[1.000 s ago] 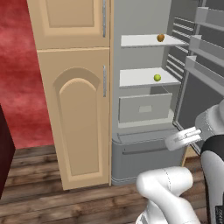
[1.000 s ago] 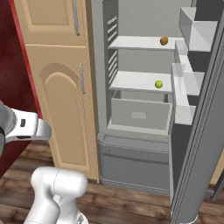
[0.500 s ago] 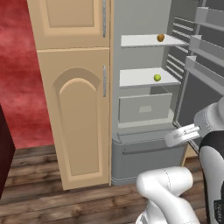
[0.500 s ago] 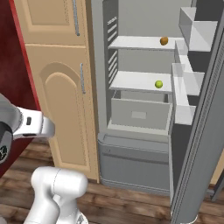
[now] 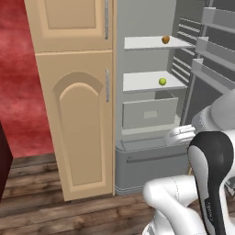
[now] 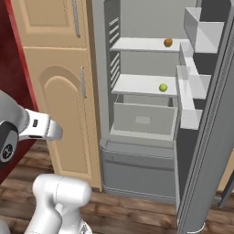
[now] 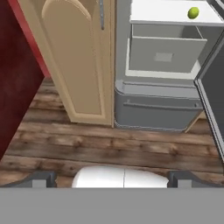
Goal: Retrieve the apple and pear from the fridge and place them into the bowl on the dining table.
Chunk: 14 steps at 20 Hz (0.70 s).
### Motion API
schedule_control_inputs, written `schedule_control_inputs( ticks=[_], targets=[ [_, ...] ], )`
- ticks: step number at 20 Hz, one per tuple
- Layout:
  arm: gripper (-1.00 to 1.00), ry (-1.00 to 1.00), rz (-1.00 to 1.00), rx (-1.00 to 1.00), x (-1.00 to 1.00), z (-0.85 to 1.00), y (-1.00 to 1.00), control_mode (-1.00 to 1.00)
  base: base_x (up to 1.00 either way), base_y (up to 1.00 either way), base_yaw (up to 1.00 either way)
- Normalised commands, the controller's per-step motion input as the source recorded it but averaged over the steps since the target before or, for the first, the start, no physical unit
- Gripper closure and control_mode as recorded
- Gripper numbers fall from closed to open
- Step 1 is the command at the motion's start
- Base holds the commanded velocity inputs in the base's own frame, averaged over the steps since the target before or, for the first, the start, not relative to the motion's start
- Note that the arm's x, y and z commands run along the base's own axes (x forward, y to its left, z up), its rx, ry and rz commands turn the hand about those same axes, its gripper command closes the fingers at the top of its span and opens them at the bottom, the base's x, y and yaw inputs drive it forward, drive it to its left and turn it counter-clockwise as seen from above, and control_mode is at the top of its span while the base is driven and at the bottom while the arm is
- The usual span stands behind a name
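Fridge (image 6: 137, 151), smooth grey, door wide; round green fruit (image 6: 163, 87) on flat white shelf (image 6: 137, 84); pincer (image 7: 111, 177) spread.

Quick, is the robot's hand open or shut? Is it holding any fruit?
Gripper: open and holding nothing; its finger tips stand wide apart above the wood floor.

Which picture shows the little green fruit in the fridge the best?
The hand view: the green fruit looks biggest there, sitting on the white shelf above the grey drawer. In both base views it is just a small green dot on that shelf.
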Motion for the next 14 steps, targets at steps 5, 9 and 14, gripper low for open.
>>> schedule_control_inputs(
  ticks=[5,9,14],
  targets=[
    [-1.00,0.00,0.00,0.00,0.00,0.00,0.00,1.00,0.15,-0.01,-0.11],
    [-1.00,0.00,0.00,0.00,0.00,0.00,0.00,1.00,0.01,-0.09,-0.12],
    [-1.00,0.00,0.00,0.00,0.00,0.00,0.00,1.00,0.00,-0.06,-0.14]
  ],
)
